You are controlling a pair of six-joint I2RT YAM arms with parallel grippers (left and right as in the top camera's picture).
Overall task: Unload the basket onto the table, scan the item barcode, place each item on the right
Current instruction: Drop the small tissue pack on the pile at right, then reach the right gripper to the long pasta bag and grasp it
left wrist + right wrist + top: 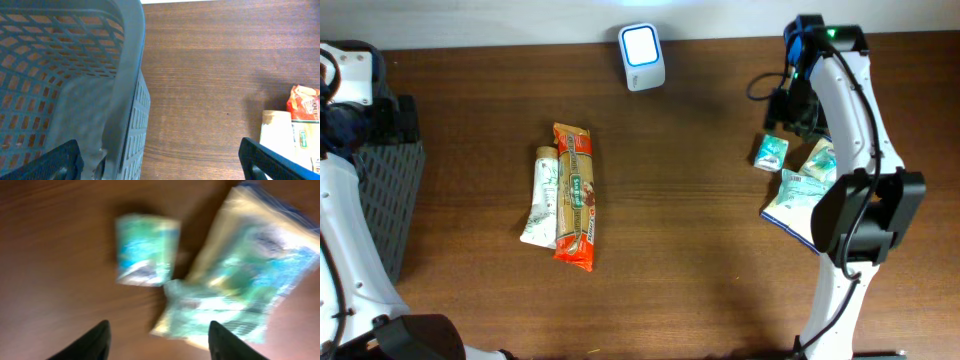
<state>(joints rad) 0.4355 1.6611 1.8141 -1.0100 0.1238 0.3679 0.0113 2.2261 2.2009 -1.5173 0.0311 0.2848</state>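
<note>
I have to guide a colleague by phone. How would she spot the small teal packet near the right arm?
Look at the side of the brown table where the white right arm reaches across. Among the greenish packs beside it, the small teal packet lies nearest the table's middle. It is squarish and far smaller than the large blue-edged pouch next to it.

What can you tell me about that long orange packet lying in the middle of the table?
The orange packet is a long, narrow wrapper that looks like crinkly, glossy film. It is orange-red at both ends, with a paler middle carrying a green label strip. It lies flat and unopened on the dark wooden table, left of centre, running front to back. A white tube lies against its left side. Nothing else touches it.
</note>
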